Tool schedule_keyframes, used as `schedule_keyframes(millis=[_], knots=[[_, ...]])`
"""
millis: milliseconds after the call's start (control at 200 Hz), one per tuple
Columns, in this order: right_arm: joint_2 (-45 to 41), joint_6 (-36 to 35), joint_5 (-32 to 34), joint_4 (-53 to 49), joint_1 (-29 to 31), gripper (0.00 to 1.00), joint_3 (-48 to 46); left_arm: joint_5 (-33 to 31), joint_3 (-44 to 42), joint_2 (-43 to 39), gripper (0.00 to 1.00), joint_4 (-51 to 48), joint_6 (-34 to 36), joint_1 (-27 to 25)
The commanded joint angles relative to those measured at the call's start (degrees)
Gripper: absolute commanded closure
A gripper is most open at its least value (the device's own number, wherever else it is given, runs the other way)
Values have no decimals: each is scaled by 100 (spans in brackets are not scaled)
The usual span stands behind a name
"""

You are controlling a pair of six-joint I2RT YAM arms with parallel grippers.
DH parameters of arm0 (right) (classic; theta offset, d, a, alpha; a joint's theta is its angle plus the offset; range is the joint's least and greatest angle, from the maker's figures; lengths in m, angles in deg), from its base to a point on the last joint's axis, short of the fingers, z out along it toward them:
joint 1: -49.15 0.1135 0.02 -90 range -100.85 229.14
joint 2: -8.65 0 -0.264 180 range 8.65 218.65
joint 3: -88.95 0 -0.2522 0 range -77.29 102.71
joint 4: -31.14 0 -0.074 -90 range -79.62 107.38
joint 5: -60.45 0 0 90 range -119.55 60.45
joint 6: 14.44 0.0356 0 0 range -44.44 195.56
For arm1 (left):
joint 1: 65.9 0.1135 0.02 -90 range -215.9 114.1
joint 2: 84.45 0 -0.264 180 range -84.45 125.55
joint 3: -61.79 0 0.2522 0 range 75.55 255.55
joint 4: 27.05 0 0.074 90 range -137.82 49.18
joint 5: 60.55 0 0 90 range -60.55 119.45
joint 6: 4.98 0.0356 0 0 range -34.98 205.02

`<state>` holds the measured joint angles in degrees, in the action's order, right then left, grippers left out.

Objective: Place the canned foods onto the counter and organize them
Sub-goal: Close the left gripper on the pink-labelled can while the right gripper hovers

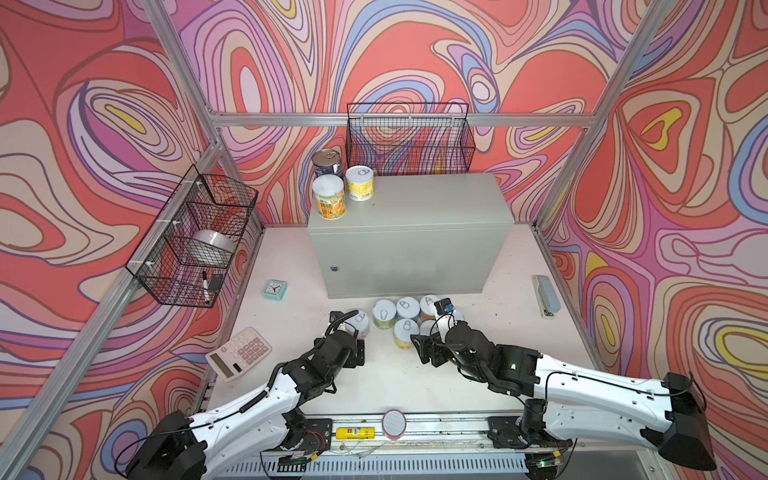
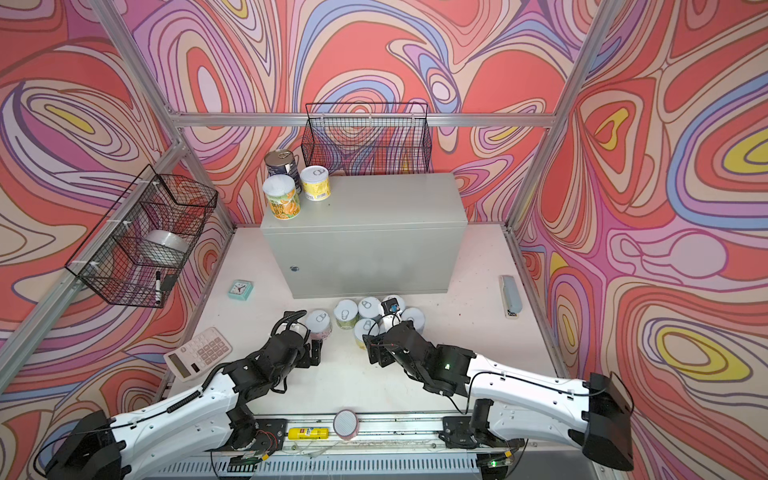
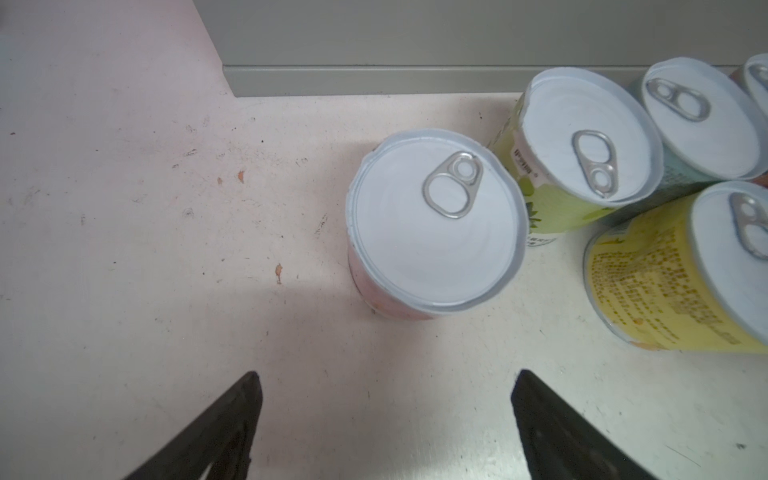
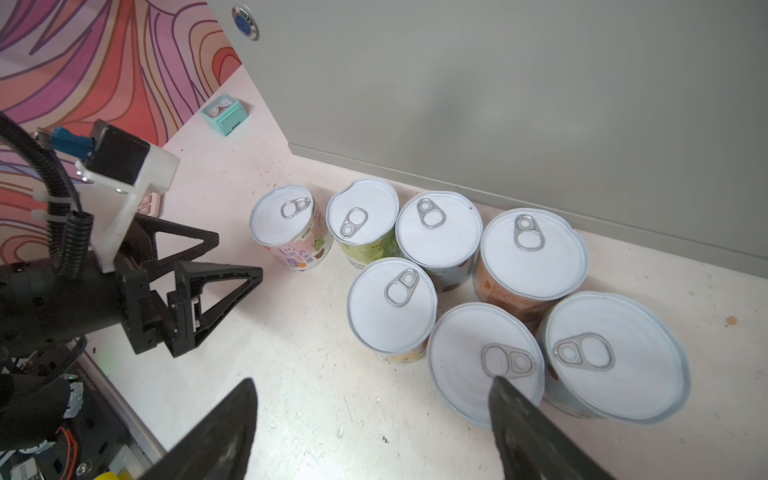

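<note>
The counter (image 1: 409,232) is a light-grey metal box. At its left end stand a dark blue can (image 1: 327,163), a tall yellow-orange can (image 1: 329,196) and a short yellow can (image 1: 360,183). Several short white-lidded cans (image 1: 401,316) stand upright on the table before it. A pink-labelled can (image 3: 434,224) stands apart on the left, just ahead of my open, empty left gripper (image 3: 386,374) (image 1: 360,352). My right gripper (image 4: 372,380) (image 1: 420,347) is open above the table. One of its fingertips overlaps the lid of the nearest can (image 4: 465,353).
A mint clock (image 1: 274,289) and a calculator (image 1: 239,353) lie to the left, a grey stapler (image 1: 546,296) to the right. Black wire baskets (image 1: 409,139) (image 1: 195,237) hang on the walls. A yellow tube (image 1: 355,432) and a pink-rimmed disc (image 1: 394,422) sit at the front rail.
</note>
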<state>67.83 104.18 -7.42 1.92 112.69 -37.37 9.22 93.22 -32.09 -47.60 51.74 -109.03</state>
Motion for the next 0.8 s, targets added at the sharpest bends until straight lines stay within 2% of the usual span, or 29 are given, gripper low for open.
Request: schedule_keyframes(millis=[0,245,531,796], knots=[[-89,-32,124,-17,43,10,-81,-156,55,127,4,373,-77,-16],[-261,-6,190,-110,44,10,-157,-42,245,868,2,1004,138,-19],[-321,-41,317,-203,44,10,-140,-31,708,2090,0,1734,401,6],[-279,-85,392,-229,44,9,-132,204,821,2910,2,2163,165,381]])
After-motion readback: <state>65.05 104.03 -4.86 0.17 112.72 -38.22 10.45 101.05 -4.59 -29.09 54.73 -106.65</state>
